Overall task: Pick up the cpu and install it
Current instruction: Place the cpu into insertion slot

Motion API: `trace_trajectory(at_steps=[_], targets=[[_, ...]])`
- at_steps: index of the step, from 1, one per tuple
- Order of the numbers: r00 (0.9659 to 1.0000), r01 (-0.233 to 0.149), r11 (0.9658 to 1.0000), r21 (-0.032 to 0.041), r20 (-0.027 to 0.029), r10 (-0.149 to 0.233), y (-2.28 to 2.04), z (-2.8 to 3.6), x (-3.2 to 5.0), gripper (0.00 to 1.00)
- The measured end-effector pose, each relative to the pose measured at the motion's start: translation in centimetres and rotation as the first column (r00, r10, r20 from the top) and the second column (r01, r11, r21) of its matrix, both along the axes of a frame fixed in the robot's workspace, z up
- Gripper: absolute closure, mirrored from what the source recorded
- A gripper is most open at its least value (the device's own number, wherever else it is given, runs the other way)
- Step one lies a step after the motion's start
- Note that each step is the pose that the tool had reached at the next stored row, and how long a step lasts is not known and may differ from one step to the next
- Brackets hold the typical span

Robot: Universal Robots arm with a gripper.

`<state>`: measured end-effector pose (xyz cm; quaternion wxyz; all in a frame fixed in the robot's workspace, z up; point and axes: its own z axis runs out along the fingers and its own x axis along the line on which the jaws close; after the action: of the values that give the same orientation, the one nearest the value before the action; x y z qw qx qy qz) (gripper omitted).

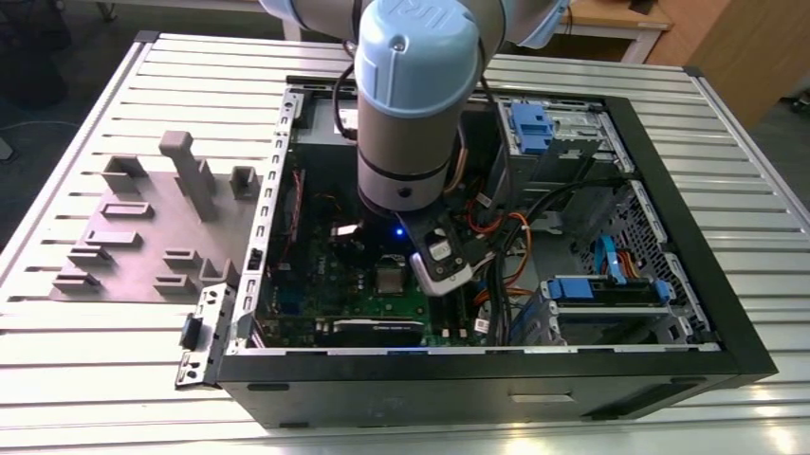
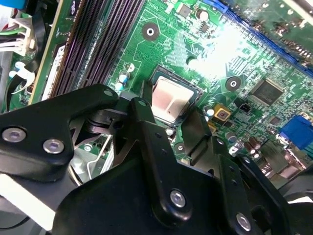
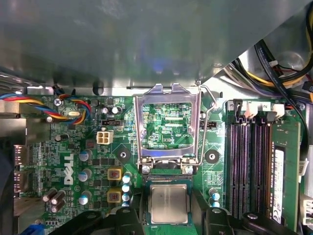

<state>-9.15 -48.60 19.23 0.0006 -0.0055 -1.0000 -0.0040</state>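
The cpu [image 3: 168, 203] [image 2: 172, 99], a small flat square with a dull silver top, lies flat in the dark socket on the green motherboard [image 3: 98, 147]. In both wrist views my gripper [image 3: 168, 219] [image 2: 170, 105] hangs just over it, open, one black finger [image 3: 131, 221] on each side of the chip and a thin dark strip between finger and chip. The silver socket frame [image 3: 168, 122] stands flipped up behind the socket, its wire lever [image 3: 209, 110] raised beside it. In the exterior view the arm [image 1: 408, 104] reaches down into the open computer case [image 1: 708, 313].
Black memory slots [image 3: 249, 166] run beside the socket. Orange and black cables [image 1: 506, 227] and blue drive brackets [image 1: 601, 289] crowd the exterior view's right of the case. A grey fixture plate with plastic blocks [image 1: 152, 227] lies on the slatted table at the exterior view's left.
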Motion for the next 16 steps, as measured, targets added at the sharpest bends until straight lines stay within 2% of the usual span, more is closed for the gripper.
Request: trace_trajectory(at_steps=[7,9,12,16], targets=[[1.0,-0.001,1.0,-0.0003,0.0003,0.001,-0.01,-0.19,0.01,0.49],[1.0,-0.001,1.0,-0.0003,-0.0001,0.001,-0.02,-0.21,0.01,0.56],[1.0,-0.001,1.0,-0.0001,0.0,0.001,-0.01,-0.21,0.0,0.56],[1.0,-0.001,1.0,0.0002,-0.0004,0.001,0.0,0.19,0.0,0.56]])
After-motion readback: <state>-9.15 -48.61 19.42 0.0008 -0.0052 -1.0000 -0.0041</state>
